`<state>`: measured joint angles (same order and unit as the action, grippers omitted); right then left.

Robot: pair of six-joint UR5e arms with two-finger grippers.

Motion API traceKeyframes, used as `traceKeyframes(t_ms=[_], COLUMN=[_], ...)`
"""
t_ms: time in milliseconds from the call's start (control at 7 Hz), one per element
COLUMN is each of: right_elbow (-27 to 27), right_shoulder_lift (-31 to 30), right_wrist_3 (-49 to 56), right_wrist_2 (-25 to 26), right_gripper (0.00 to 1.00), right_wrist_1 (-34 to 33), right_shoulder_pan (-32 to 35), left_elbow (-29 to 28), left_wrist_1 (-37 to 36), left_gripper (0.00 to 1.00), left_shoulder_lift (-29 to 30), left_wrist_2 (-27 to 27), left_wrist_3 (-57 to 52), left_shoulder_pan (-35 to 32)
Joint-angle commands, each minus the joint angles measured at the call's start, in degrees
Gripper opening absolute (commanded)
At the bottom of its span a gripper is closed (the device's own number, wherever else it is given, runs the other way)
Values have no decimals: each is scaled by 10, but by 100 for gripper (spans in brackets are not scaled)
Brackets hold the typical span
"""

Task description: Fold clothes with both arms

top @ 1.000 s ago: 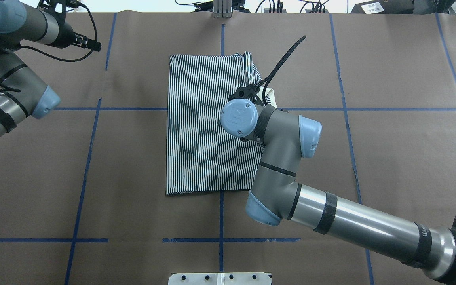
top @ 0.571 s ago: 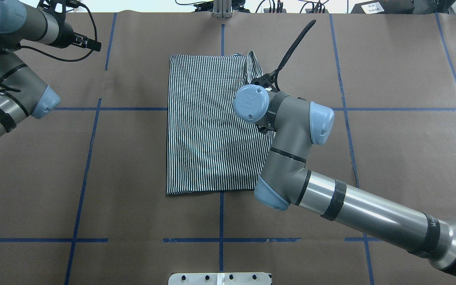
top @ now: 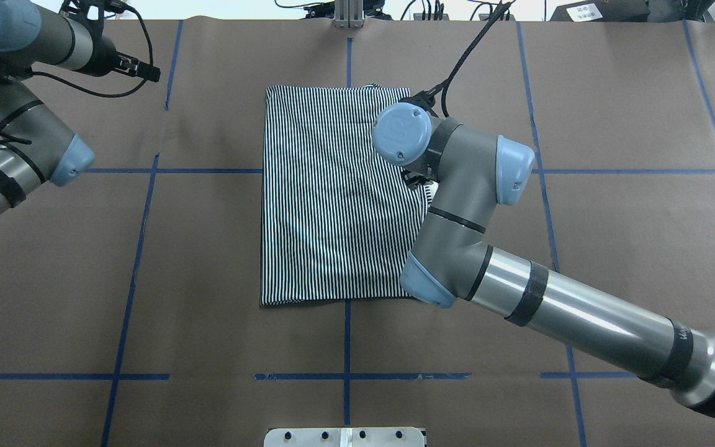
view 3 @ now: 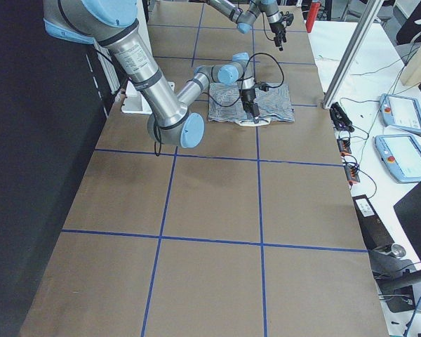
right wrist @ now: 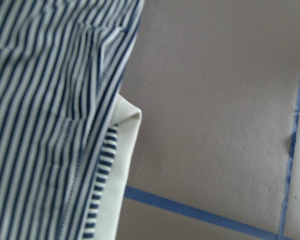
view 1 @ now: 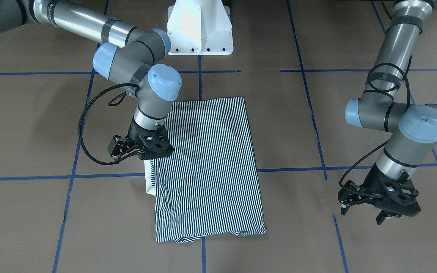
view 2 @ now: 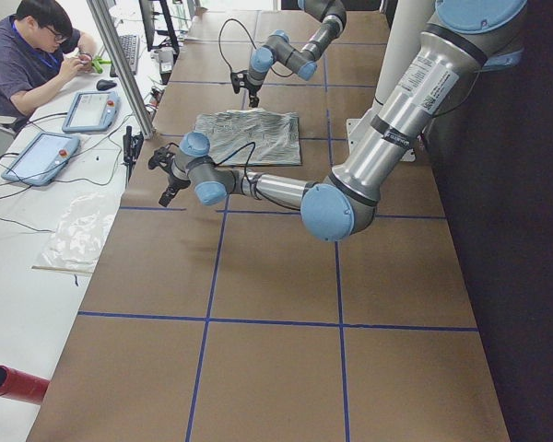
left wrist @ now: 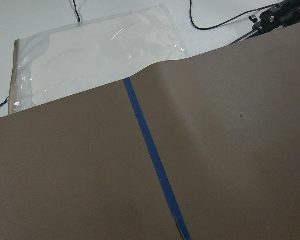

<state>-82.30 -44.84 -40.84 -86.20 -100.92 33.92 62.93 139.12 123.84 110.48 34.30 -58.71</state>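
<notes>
Item: striped shirt (view 1: 211,163), lying flat at the middle of the table (view 1: 32,208), already folded into a long rectangle with the stripes running lengthwise. The sleeves are mostly not visible, presumably tucked under. A sleeve end with a cream cuff (right wrist: 115,200) pokes out from beneath the long edge on the robot's right, and the far short edge shows a small pucker. The placement is probably meant to keep the bundle square to the blue tape lines (left wrist: 155,160) before a crosswise fold. Item: right gripper (view 1: 144,149), low over that same long edge, just beside the cuff, its wrist camera looking straight down on the edge. It is rising away from the edge. No cloth is seen lifted or caught in it. Its jaws are wide open. Item: left gripper (view 1: 378,203), well apart from the shirt near the table's far edge on the robot's left, above bare paper, carrying nothing visible and apparently parked clear. It is spread wide open. Sundry: clear plastic bag (left wrist: 90,55) beyond the table edge.
</notes>
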Motion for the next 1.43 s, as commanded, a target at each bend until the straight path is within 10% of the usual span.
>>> traceKeyframes(t_ms=[0,571,1000,1286], right_elbow=[-21,-272,-278,-277], right_shoulder_lift=[8,-159,-235,-235], right_wrist_3=[-41,-303,-481,-489], right_wrist_2=[-85,-128,-91,-73], right_gripper=[100,100,100,100], right_wrist_1=[75,153,367,369], right_shoulder_pan=[20,13,-23,-32], left_elbow=[31,316,454,437], left_wrist_1=[-6,-14,-13,-14], left_gripper=[100,100,99,55], left_shoulder_lift=[-3,-137,-211,-210], left_wrist_2=[47,93,-17,-144], left_wrist_3=[21,268,477,642], left_shoulder_pan=[-2,63,209,308])
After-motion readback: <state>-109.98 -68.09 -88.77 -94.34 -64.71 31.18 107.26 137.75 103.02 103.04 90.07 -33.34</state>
